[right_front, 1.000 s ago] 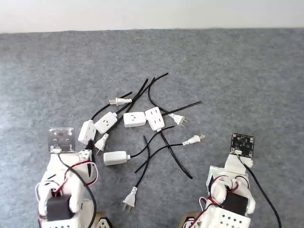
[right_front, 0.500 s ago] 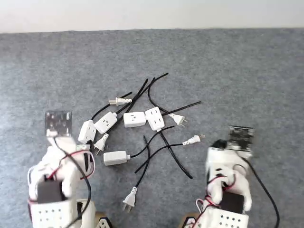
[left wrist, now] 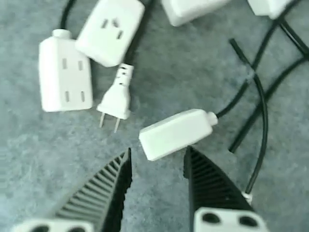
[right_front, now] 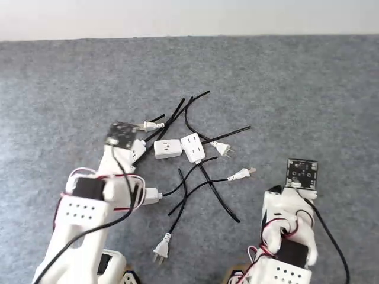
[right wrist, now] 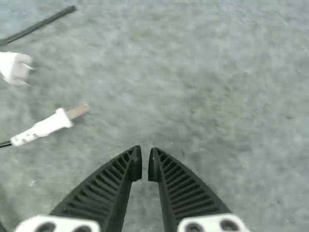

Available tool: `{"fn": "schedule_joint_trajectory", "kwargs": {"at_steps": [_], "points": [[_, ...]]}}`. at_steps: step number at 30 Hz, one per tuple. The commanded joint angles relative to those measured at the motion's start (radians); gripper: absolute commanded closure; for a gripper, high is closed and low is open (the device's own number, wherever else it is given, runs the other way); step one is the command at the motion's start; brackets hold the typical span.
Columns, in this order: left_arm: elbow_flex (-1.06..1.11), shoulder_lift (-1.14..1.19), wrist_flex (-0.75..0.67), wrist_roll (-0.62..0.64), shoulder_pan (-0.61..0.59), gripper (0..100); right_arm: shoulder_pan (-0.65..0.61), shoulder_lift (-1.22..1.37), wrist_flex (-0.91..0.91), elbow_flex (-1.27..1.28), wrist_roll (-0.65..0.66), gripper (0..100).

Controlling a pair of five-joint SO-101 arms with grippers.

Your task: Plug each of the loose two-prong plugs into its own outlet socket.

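Observation:
Several white outlet sockets and two-prong plugs on black cords lie scattered on the grey carpet. My left gripper (left wrist: 158,152) is open, its tips on either side of the near end of one socket block (left wrist: 176,133). Beyond that lie a loose plug (left wrist: 116,99), a double-row socket (left wrist: 64,77) and another socket (left wrist: 110,31). In the high view the left arm (right_front: 89,201) reaches over the cluster and covers part of it. My right gripper (right wrist: 145,152) is shut over bare carpet, with a plug (right wrist: 46,126) off to one side.
In the high view two sockets (right_front: 167,148) (right_front: 193,148) sit mid-cluster, with plugs at the far side (right_front: 151,125), at the right (right_front: 222,149) (right_front: 241,174) and at the front (right_front: 161,248). Black cords cross between them. Open carpet surrounds the cluster.
The left arm has swung forward and to the right from the front left corner, out over the sockets. The right arm shifted slightly and stays at the front right.

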Motion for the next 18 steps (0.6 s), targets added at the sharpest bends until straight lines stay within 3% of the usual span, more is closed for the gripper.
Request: {"fn": "schedule_joint_trajectory", "kwargs": {"at_steps": [1, 4, 10, 18], "points": [[-0.074, 0.075, -0.002, -0.133, 0.058, 83, 0.036, -0.012, 0.007, -0.034, 0.015, 95.1], [-0.082, 0.13, -0.005, -0.288, 0.091, 83, 0.036, -0.012, 0.004, -0.031, 0.015, 95.1], [-0.059, 0.209, -0.081, -0.445, 0.094, 83, 0.036, -0.012, -0.03, -0.009, 0.017, 95.1], [0.005, 0.305, -0.272, -0.528, 0.095, 83, 0.036, -0.012, -0.03, -0.006, 0.018, 95.1]]}}
